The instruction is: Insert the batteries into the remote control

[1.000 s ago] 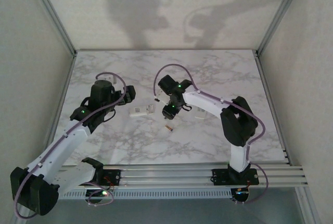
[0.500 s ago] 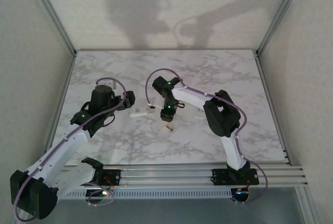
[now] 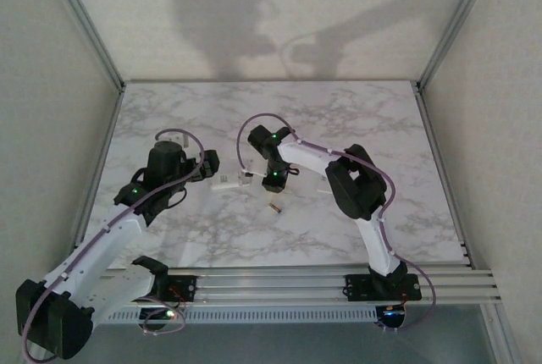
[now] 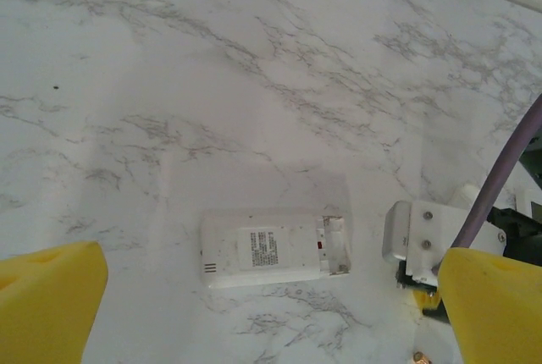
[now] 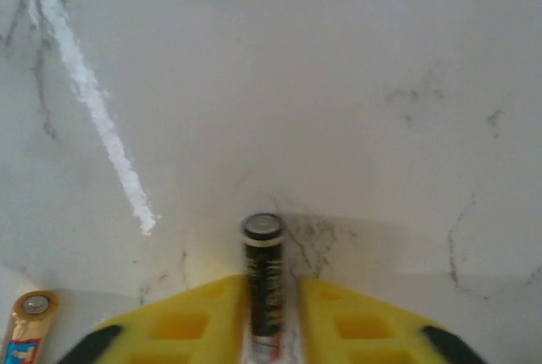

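The white remote [image 4: 271,250] lies face down on the marble, its battery bay [image 4: 336,245] uncovered at the right end; from above the remote [image 3: 227,184] sits between the two arms. My left gripper [image 4: 271,317] hovers above it, open wide, yellow fingers [image 4: 51,296] either side. My right gripper [image 5: 271,317] is down at the table just right of the remote, its fingers closing on a dark battery [image 5: 262,275] that stands between them. A coppery-orange battery [image 5: 30,322] lies loose on the marble close by, seen from above as a small battery [image 3: 273,207] in front of the right gripper [image 3: 273,183].
The right arm's white wrist housing [image 4: 423,241] stands close to the remote's open end. Metal frame posts [image 3: 93,42] and grey walls bound the table. Bare marble [image 3: 364,118] lies behind and to the right.
The right gripper has dropped to the table beside the remote and is closing its fingers round the dark battery. The left gripper has shifted slightly over the remote and stays open.
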You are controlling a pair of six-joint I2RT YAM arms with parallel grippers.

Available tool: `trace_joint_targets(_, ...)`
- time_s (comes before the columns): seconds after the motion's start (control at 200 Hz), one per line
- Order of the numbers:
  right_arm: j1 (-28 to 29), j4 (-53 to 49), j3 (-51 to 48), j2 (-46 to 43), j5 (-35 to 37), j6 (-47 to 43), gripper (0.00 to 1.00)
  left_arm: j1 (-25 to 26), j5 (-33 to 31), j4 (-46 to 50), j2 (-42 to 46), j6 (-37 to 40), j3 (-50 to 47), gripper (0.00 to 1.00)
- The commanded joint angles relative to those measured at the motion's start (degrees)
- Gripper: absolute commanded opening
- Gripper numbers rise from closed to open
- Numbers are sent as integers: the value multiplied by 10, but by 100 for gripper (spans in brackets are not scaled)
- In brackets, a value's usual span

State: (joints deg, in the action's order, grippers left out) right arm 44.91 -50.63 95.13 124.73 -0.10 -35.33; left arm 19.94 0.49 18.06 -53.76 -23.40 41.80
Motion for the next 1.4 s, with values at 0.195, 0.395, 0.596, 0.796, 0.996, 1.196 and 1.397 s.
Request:
trace_joint_targets(0.195, 1, 72, -53, -78, -87, 105, 2, 2, 29, -25, 42, -67, -63, 99)
trace_joint_targets(0.395, 4, 229, -81, -140, -160, 475, 4, -1, 44, -8, -19, -84, -65, 99)
trace_joint_targets(0.596, 4, 256, -54, -100, -154, 676, 5, -3, 48, -21, -94, -81, -59, 98)
trace_joint_targets(0.796, 11, 195, 18, -35, -155, 671, 7, -4, 53, -56, -157, -74, -53, 93)
trace_joint_targets(0.996, 12, 173, 39, -3, -161, 680, 8, -8, 51, -68, -218, -71, -34, 77)
trace_joint_targets(1.196, 15, 175, 39, 18, -182, 689, 9, -8, 54, -77, -244, -66, -29, 67)
trace_joint_targets(1.397, 17, 172, 40, 25, -181, 691, 12, -11, 50, -79, -252, -67, -31, 67)
